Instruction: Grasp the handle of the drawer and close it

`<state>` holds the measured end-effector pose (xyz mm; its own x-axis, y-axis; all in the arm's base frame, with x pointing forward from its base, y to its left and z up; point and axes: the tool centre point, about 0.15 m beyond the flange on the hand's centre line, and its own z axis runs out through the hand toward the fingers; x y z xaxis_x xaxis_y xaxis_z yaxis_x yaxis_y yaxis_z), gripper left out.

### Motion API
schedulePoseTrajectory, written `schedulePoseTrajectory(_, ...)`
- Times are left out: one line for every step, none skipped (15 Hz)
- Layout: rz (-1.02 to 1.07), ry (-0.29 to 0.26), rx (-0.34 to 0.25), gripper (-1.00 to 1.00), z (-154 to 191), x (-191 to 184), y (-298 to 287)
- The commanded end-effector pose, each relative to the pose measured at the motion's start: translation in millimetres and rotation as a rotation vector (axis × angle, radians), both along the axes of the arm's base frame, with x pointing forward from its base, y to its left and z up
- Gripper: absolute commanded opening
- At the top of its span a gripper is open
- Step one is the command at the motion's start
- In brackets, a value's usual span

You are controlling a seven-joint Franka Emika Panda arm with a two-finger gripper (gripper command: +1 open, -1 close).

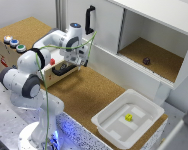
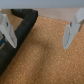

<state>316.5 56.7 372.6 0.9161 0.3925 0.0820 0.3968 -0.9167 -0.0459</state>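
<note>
Grainy cork top (image 1: 89, 92), slim black bar handle (image 1: 63, 70), spread tool (image 1: 80, 61) above.

Looks like a robotics lab — arm (image 1: 31, 75) bolted to a perforated metal bench (image 1: 4, 117), coloured push-buttons (image 1: 14, 43) on a box, cork mats (image 1: 89, 92), mock white cabinet (image 1: 144, 35) — staged, not domestic.

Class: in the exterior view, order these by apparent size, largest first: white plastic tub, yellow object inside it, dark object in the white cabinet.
1. White plastic tub
2-3. Yellow object and dark object: alike, unranked.
</note>
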Motion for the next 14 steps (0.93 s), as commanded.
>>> schedulePoseTrajectory(0.003, -0.061, -0.013, -1.0, -32, 3, -7)
schedulePoseTrajectory(-0.014, -0.057, -0.027, -1.0, -35, 5, -6)
schedulePoseTrajectory(-0.031, -0.056, -0.022, -1.0, -38, 6, -4)
schedulePoseTrajectory(-0.032, -0.055, -0.026, -1.0, -40, 8, 0)
schedulePoseTrajectory(-0.029, -0.058, -0.029, -1.0, -41, 11, 5)
schedulePoseTrajectory(-0.027, -0.057, -0.031, -1.0, -42, 13, 10)
schedulePoseTrajectory(-0.029, -0.052, -0.026, -1.0, -44, 15, 15)
schedulePoseTrajectory(-0.032, -0.047, -0.029, -1.0, -47, 16, 19)
schedulePoseTrajectory(-0.042, -0.029, -0.025, -1.0, -52, 17, 22)
schedulePoseTrajectory(-0.057, -0.013, -0.013, -1.0, -56, 20, 25)
schedulePoseTrajectory(-0.059, 0.002, -0.025, -1.0, -59, 22, 31)
schedulePoseTrajectory(-0.057, 0.004, -0.031, -1.0, -59, 26, 37)
schedulePoseTrajectory(-0.056, 0.007, -0.045, -1.0, -58, 28, 43)
schedulePoseTrajectory(-0.06, 0.009, -0.061, -1.0, -58, 29, 48)
